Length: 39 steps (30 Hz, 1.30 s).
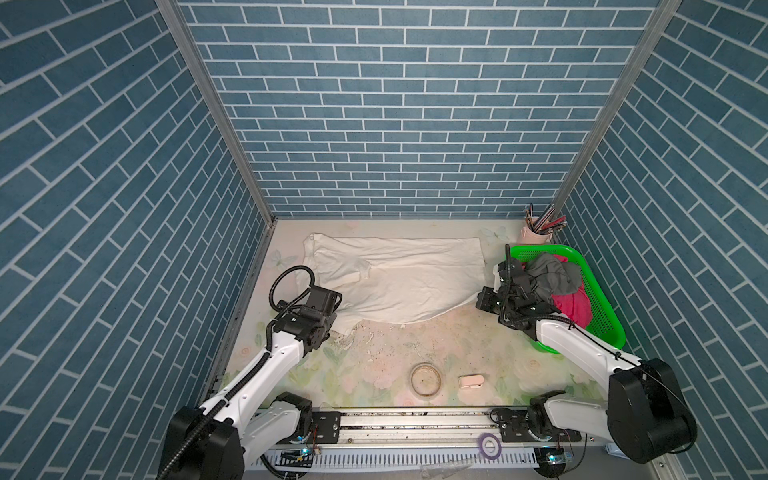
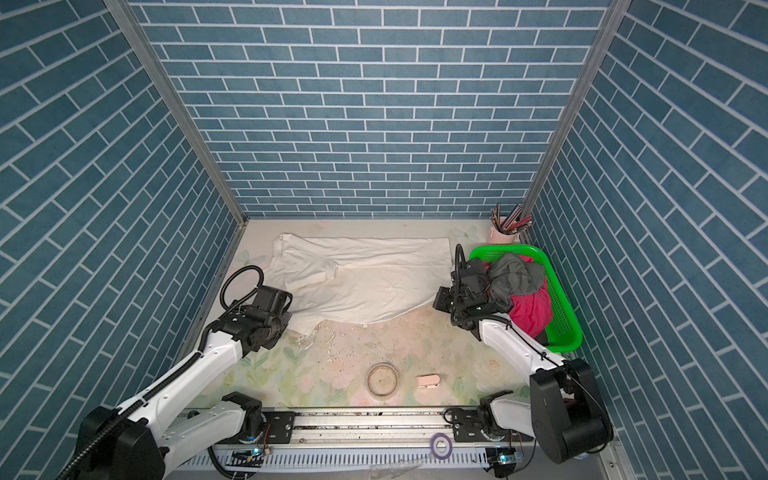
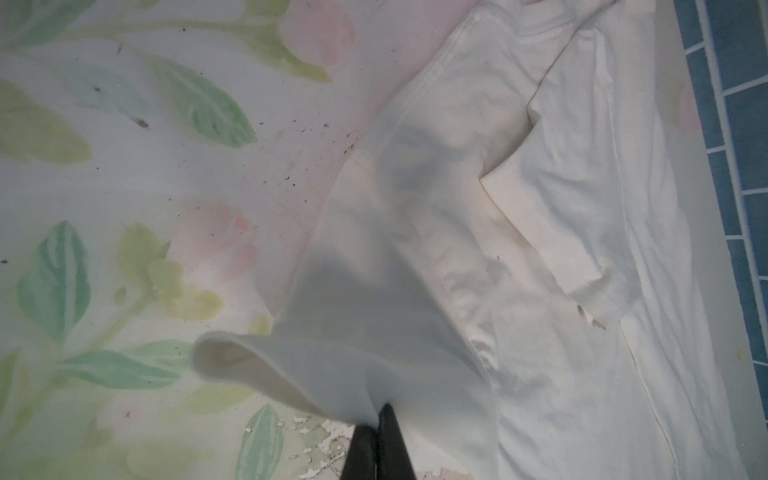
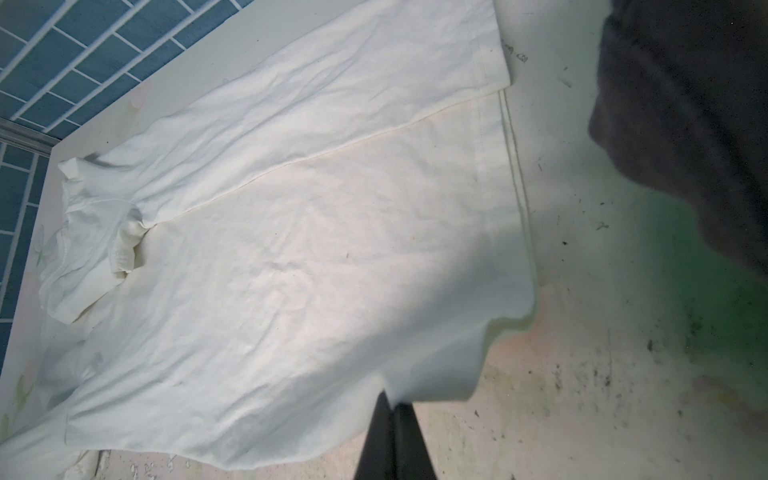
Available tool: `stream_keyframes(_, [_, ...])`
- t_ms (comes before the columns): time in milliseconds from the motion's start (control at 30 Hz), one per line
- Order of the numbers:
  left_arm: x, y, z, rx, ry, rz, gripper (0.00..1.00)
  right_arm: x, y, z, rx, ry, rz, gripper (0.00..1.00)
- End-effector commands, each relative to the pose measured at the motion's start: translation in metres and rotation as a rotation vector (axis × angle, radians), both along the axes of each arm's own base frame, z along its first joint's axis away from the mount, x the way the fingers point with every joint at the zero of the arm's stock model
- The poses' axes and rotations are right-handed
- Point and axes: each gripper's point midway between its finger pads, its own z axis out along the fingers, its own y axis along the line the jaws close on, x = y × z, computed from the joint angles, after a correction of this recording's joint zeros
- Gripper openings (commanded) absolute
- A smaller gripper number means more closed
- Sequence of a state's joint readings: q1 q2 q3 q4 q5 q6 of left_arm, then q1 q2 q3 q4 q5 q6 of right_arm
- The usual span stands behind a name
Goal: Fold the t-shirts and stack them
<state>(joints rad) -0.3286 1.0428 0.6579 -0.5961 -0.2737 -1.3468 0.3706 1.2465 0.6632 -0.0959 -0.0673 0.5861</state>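
Matt, creased cloth t-shirt [image 1: 399, 274]; smooth plastic mesh basket [image 1: 548, 249].

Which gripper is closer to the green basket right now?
Right. The right gripper pinches a corner of the white shirt just beside the basket; the left gripper holds the shirt's other end, across the table.

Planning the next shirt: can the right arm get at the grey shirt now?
Probably not yet: the right gripper is shut on the white shirt; otherwise the grey shirt lies uncovered right beside it.
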Motion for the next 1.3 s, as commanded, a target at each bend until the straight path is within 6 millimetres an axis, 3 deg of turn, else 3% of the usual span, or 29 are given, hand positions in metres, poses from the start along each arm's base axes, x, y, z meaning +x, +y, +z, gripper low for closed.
stream_keyframes(0, [0.011,0.011,0.025,0.088,-0.037,-0.018,0.00,0.007,-0.005,0.010,-0.056,-0.025,0.002,0.00])
stream_keyframes(300, [0.034,0.011,0.056,0.166,-0.080,-0.069,0.00,0.019,-0.005,0.016,-0.078,-0.025,0.015,0.00])
stream_keyframes(533, [0.068,0.005,0.069,0.247,-0.076,-0.152,0.00,0.035,-0.008,0.006,-0.086,0.018,0.017,0.00])
stream_keyframes(767, [0.108,-0.001,0.064,0.326,-0.020,-0.234,0.00,0.062,-0.009,0.001,-0.072,0.030,0.011,0.00])
stream_keyframes(1100, [0.158,-0.008,0.049,0.391,0.034,-0.277,0.00,0.099,-0.004,-0.028,-0.100,0.095,0.033,0.00])
stream_keyframes(1267, [0.180,-0.013,0.038,0.417,0.073,-0.311,0.00,0.115,-0.006,-0.032,-0.105,0.098,0.028,0.00])
